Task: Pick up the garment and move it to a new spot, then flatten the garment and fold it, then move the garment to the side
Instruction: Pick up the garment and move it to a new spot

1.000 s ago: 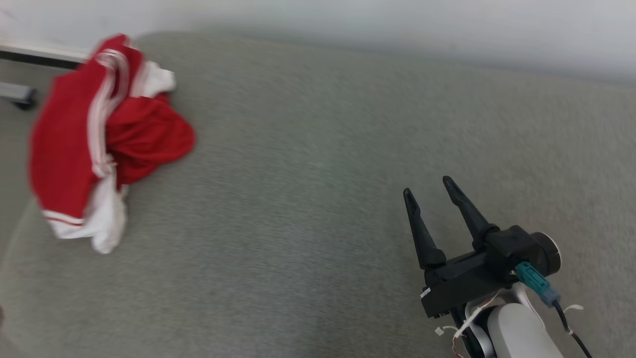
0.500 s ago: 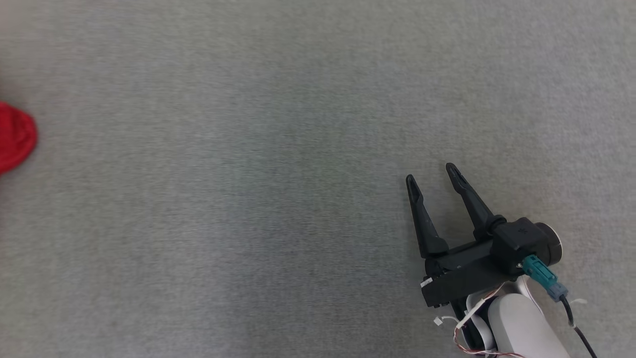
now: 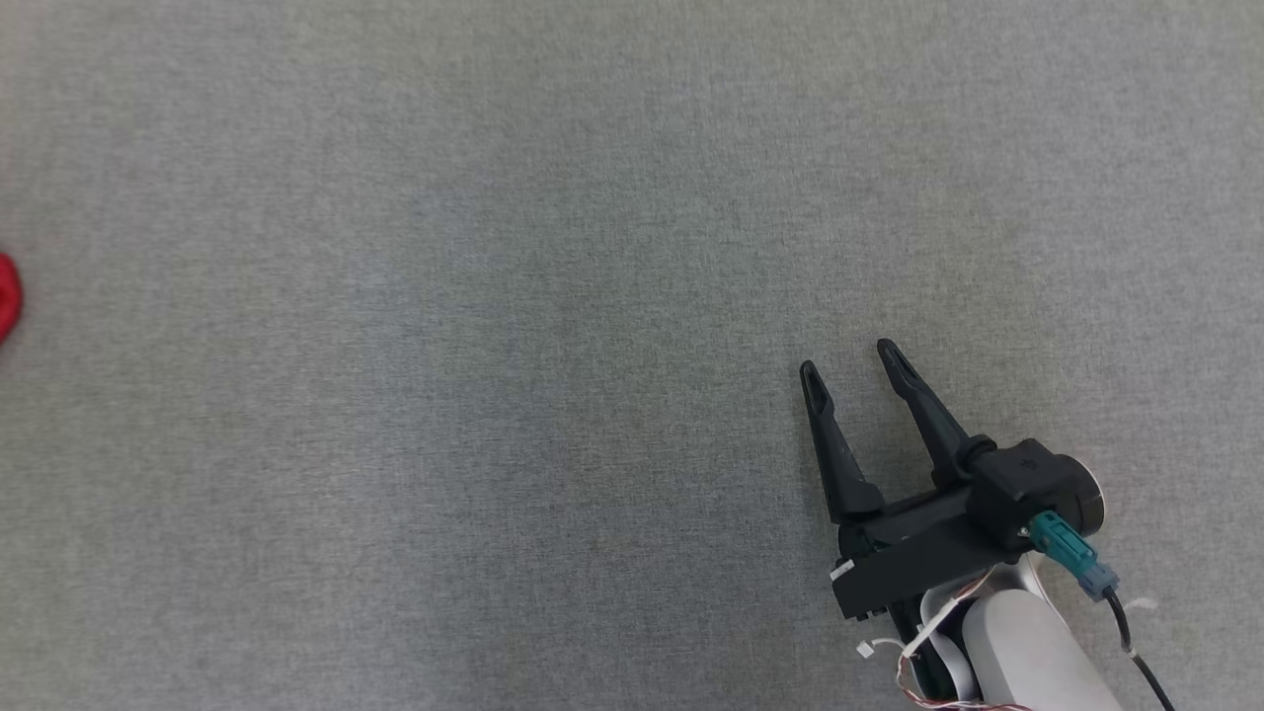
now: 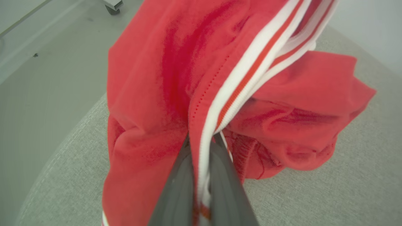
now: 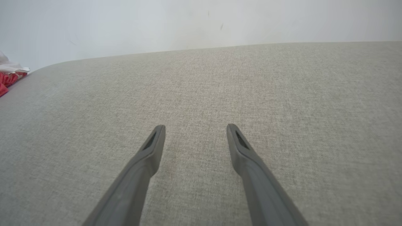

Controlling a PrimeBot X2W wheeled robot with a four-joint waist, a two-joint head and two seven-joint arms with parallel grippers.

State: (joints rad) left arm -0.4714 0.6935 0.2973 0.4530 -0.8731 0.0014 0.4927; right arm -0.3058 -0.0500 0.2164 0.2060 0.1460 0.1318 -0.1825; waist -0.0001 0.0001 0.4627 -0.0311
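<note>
Garment [image 4: 150,94], red with white-and-red striped bands, bunched and pinched at one striped band between the closed fingers of the left gripper [image 4: 202,141] (left wrist view). Its folds spread ahead of and to both sides of those fingers, above the rounded corner of a grey fabric surface [image 4: 345,188]. Pale floor [image 4: 47,72] lies beyond the edge, and a caster [image 4: 112,4] is cut off at the top. Whether the cloth hangs clear of the surface cannot be told. The head view cuts the garment [image 3: 6,296] down to a red sliver, well apart from the right gripper [image 3: 846,356], whose fingers are spread and hold nothing. The right wrist view shows a red-and-white scrap far left of those fingers, below a pale wall [image 5: 201,18].
</note>
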